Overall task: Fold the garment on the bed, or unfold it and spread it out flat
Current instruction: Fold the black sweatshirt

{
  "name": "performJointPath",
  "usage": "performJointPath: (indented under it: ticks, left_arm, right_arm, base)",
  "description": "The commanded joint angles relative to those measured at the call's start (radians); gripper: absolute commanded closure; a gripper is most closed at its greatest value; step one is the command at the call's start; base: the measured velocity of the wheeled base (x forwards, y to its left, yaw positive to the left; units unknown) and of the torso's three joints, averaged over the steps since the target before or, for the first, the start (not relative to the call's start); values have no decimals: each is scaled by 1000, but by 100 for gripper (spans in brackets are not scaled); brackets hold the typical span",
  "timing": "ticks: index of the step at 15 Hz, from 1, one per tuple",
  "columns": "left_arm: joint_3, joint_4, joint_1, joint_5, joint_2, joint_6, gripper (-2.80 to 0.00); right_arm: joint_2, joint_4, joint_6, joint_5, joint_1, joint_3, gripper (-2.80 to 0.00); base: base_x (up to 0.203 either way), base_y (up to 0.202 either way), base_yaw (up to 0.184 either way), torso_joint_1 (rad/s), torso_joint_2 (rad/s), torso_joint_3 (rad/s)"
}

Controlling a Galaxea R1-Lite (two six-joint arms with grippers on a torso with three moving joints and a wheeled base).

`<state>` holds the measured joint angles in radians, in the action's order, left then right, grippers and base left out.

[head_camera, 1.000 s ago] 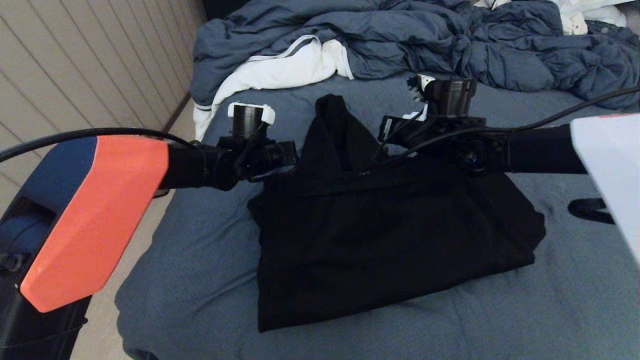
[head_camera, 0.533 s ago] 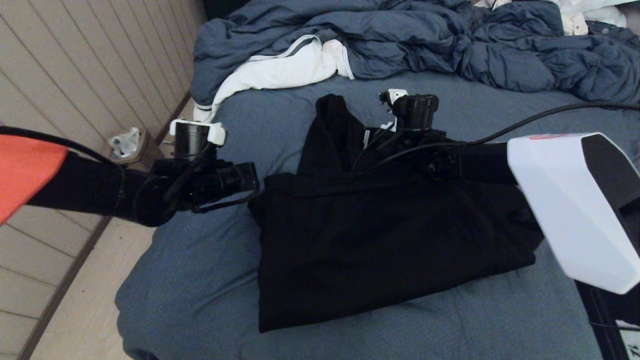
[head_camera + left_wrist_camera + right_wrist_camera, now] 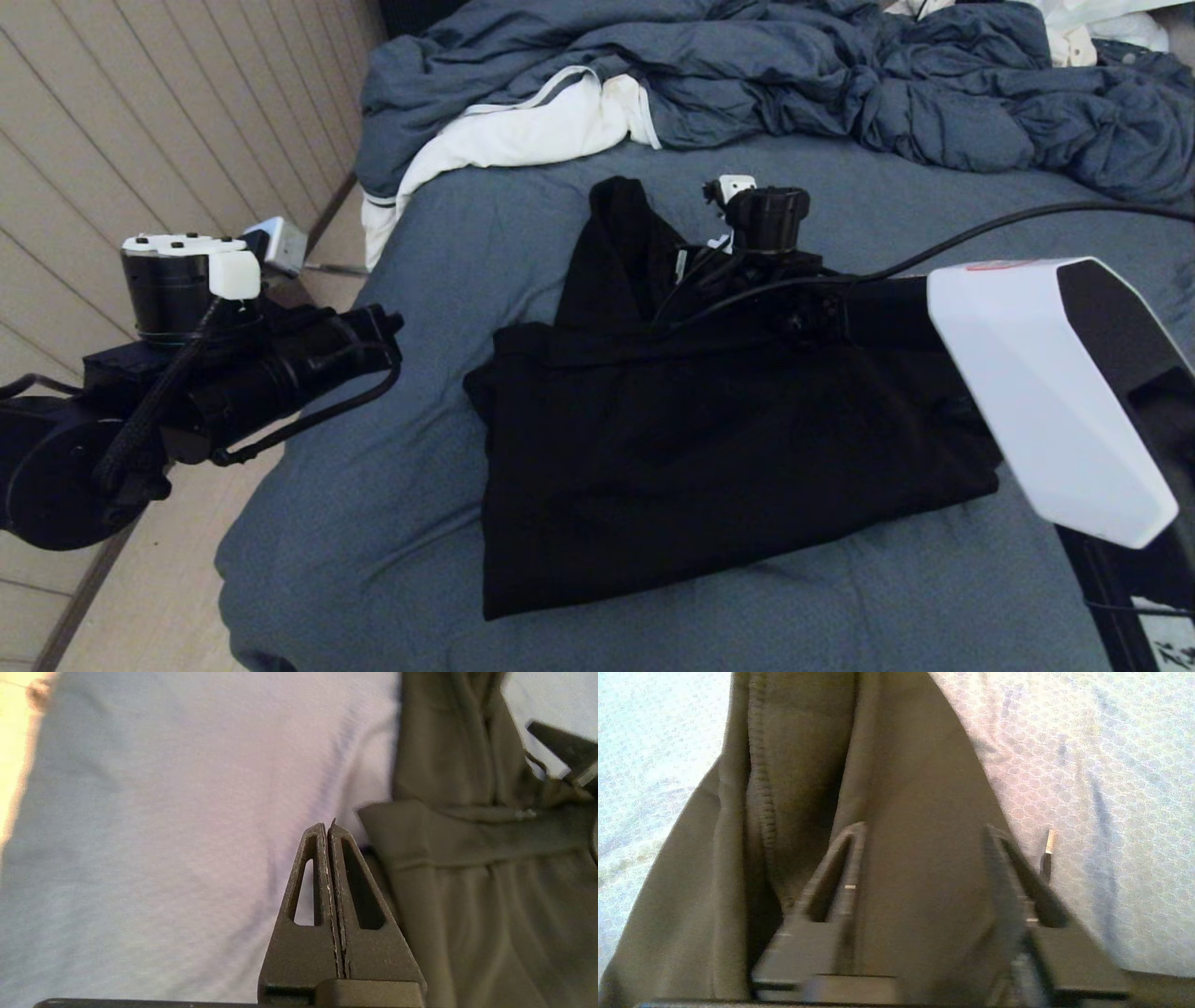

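The black hoodie (image 3: 728, 467) lies folded into a rough rectangle on the slate-blue bed (image 3: 392, 523), its hood (image 3: 616, 243) pointing toward the far side. My right gripper (image 3: 924, 833) hovers low over the hood, open, with hood fabric (image 3: 920, 788) showing between its spread fingers; I cannot tell if they touch it. A small metal-tipped tab (image 3: 1048, 847) lies on the sheet beside it. My left gripper (image 3: 327, 828) is shut and empty, over bare sheet just off the hoodie's left edge (image 3: 467, 896). In the head view the left gripper (image 3: 394, 325) sits well left of the garment.
A crumpled blue-grey duvet (image 3: 794, 75) fills the far end of the bed, with a white cloth with a grey stripe (image 3: 523, 131) spilling over the left edge. The bed's left edge (image 3: 280, 467) drops to a wooden floor beside a panelled wall (image 3: 140, 140).
My left arm has drawn back to the left and toward me, away from the hoodie's shoulder. My right arm has slid left and lower over the hood. The hoodie lies as before.
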<state>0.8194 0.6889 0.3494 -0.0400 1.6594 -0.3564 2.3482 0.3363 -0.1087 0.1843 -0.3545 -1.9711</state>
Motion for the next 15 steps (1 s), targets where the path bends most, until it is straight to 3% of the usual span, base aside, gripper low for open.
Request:
performJointPath:
  ticks: [1, 12, 15]
  left_arm:
    - [-5, 4, 0, -1, -13, -3, 0]
    - [-43, 21, 0, 0, 8, -4, 0]
    - [-54, 43, 0, 2, 3, -4, 0]
  right_arm:
    - [10, 4, 0, 0, -1, 0, -280]
    - [-23, 6, 42, -8, -25, 1, -280]
    - [-100, -123, 1, -48, -30, 12, -280]
  base:
    - [0, 0, 0, 0, 0, 0]
    - [0, 0, 0, 0, 0, 0]
    - [0, 0, 0, 0, 0, 0]
